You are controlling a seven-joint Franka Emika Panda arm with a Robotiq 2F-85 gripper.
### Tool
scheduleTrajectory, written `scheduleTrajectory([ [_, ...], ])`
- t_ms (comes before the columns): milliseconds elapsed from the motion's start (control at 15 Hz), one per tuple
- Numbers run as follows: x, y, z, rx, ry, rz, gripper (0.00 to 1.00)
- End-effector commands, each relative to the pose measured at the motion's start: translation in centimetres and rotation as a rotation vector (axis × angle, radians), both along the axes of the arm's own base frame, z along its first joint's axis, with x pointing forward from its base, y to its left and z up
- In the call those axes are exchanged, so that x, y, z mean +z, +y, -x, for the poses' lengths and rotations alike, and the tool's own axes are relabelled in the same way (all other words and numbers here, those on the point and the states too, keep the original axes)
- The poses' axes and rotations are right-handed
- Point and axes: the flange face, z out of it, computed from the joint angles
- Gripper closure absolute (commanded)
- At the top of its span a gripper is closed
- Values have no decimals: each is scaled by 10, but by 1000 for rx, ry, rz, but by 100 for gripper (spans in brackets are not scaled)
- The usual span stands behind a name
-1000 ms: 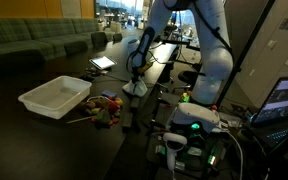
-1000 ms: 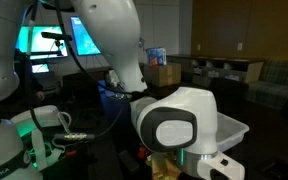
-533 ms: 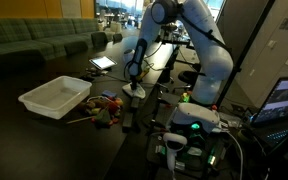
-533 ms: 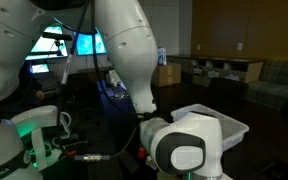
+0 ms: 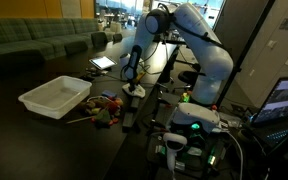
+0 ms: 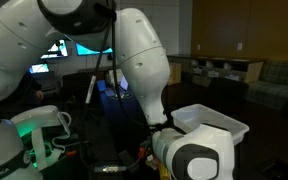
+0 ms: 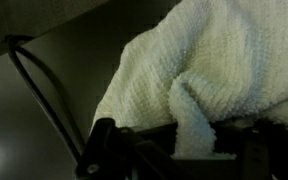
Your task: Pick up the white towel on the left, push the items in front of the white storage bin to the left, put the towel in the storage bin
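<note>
Filling the wrist view, white towel (image 7: pixel 214 60) at the jaws, clamped between them.

Crumpled white towel (image 7: pixel 216 72) sits apart from white storage bin (image 5: pixel 54 97).

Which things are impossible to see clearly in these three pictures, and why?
- Wrist view: fingers are dark, cut by the lower edge; white towel covers their tips.
- Exterior view: items near the storage bin are too small to name.
- Second exterior view: the towel is out of sight and the arm hides some items.
</note>
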Motion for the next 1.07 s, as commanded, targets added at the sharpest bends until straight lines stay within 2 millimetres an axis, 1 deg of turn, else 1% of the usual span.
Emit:
scheduleTrajectory([
  [0,-31,-20,0,-26,78,38,96],
  [267,-33,-31,15,-59,172,57,96],
  [467,-34,-27,28,-58,243,67,96],
  [667,-35,-14,40,-24,302,45,96],
  [1000,-39,18,47,85,389,32,97],
])
